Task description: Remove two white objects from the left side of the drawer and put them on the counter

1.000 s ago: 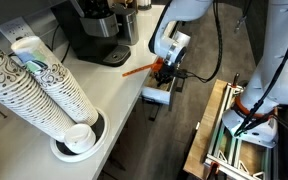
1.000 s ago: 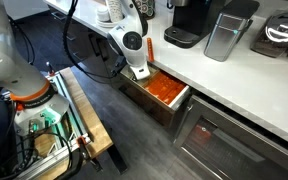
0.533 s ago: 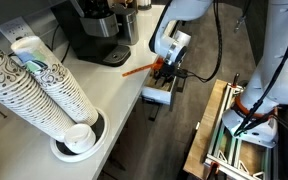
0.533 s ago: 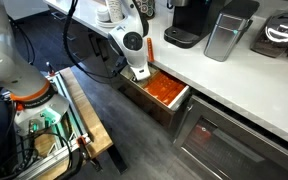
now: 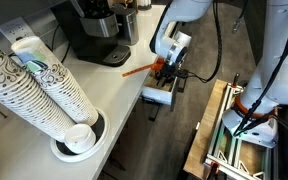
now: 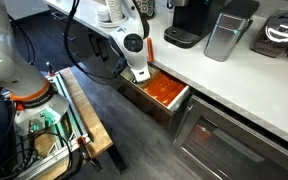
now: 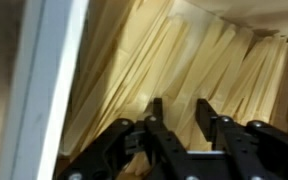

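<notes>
The gripper (image 7: 179,108) is lowered into the drawer (image 5: 156,97), jaws partly apart with nothing seen between them. Below it, pale flat sticks (image 7: 164,60) are heaped beside the white wall (image 7: 44,80). They are judged light, thin and slippery, best pinched across the narrow width. Little room is left by that wall; the counter (image 5: 109,90) lies open nearby.

Wrist view blurs the pale strips (image 7: 184,60) inside the drawer (image 7: 44,90).
</notes>
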You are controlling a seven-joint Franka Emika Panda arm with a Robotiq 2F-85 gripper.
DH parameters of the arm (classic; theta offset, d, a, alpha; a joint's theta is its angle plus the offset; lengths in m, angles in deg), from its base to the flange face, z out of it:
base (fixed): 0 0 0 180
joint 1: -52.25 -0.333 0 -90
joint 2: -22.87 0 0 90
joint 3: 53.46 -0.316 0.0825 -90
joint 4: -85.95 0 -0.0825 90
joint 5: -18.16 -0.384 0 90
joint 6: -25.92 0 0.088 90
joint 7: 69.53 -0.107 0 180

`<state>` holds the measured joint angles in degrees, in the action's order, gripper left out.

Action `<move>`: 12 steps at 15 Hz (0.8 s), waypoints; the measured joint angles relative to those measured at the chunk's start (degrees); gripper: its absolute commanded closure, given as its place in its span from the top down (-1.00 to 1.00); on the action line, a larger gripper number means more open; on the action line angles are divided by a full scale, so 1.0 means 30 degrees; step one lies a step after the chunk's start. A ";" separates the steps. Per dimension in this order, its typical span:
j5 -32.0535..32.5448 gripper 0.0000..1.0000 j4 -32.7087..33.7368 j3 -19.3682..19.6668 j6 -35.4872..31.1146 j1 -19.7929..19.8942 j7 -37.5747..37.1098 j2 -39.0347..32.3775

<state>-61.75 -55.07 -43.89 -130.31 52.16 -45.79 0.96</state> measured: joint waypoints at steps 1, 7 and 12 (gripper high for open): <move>0.0065 -0.85 -0.0021 0.0019 0.0000 -0.0001 -0.0020 -0.0025; 0.0281 -0.84 0.0045 0.0070 -0.0001 -0.0006 -0.0131 0.0021; 0.0559 -0.83 -0.0063 0.0136 -0.0270 -0.0071 -0.0134 0.0241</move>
<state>-60.08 -55.26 -43.49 -131.12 51.95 -46.19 1.68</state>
